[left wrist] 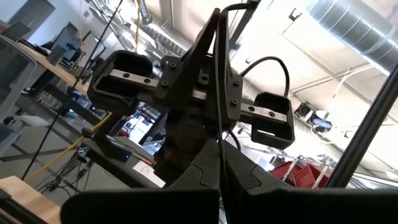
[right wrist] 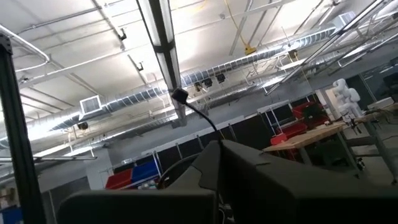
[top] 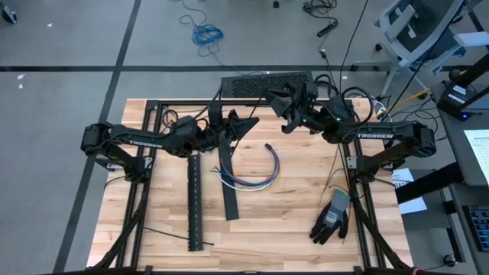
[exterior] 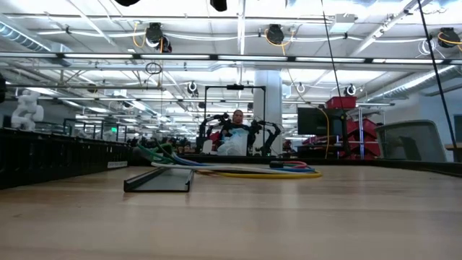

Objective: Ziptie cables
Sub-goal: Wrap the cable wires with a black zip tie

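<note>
Both arms' jaws closed on a black zip tie, above wooden table (top: pixel 306 221); cables (top: pixel 252 177) lie mid-table.

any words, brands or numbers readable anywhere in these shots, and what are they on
"TROSSEN" in white on the left arm, seen from the high view.
"TROSSEN" in white on the right arm, same view.
White paper sheets at the table's right edge carry print too small to read.
No legible text shows in the low view or either wrist view.
</note>
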`<state>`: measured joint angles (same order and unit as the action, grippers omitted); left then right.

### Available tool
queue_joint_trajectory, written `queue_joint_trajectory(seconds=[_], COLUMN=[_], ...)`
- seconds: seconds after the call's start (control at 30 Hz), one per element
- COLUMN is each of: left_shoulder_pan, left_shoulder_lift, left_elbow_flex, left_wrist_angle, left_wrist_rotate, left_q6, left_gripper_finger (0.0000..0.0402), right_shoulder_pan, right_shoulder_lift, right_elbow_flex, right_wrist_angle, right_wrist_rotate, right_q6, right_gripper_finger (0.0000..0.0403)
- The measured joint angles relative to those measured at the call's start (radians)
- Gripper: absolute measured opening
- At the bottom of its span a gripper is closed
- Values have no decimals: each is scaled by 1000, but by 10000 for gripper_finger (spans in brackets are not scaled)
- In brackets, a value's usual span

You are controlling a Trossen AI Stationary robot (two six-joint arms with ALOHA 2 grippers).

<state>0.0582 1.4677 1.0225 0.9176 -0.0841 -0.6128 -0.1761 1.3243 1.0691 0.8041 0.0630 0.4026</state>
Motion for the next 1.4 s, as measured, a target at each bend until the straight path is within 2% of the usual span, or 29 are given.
queue_joint_trajectory(seconds=[0.1, 0.23, 0.33, 0.57, 0.7, 0.77, 0.83, 0.93, 1.03, 1.1, 1.2, 1.4], left_shoulder_pan=[0, 3, 17, 35, 62, 84, 96, 96, 73, 54, 29, -34], left_shoulder_lift=[0, -5, -25, -79, -148, -206, -277, -376, -436, -449, -434, -341], left_elbow_flex=[0, 3, 27, 73, 91, 91, 91, 91, 91, 91, 90, 90], left_wrist_angle=[1, 23, 25, 48, 35, -61, -257, -610, -881, -990, -1098, -1299], left_wrist_rotate=[0, 0, 29, 185, 238, 307, 309, 147, -48, -118, -131, -132], left_q6=[11, 117, 158, 175, 262, 403, 550, 770, 972, 1037, 1072, 1191], left_gripper_finger=[0, 21, 54, 149, 179, 181, 182, 182, 182, 182, 182, 182], right_shoulder_pan=[0, 4, 4, -6, -7, -6, -5, -5, -6, -6, -5, -6], right_shoulder_lift=[0, 0, 0, 0, 0, -5, -17, -50, -76, -76, -63, -16], right_elbow_flex=[0, 0, 0, 0, 0, 0, 0, 0, 0, 1, 1, 0], right_wrist_angle=[2, 1, -11, -46, -57, -78, -124, -193, -226, -255, -342, -457], right_wrist_rotate=[-40, -72, -77, -98, -178, -240, -302, -333, -335, -353, -347, -206], right_q6=[-7, -31, -39, -49, 12, 46, 29, 2, 60, 124, 233, 461], right_gripper_finger=[1, 1, 0, 0, 0, 0, 0, 0, 0, 0, 0, 0])
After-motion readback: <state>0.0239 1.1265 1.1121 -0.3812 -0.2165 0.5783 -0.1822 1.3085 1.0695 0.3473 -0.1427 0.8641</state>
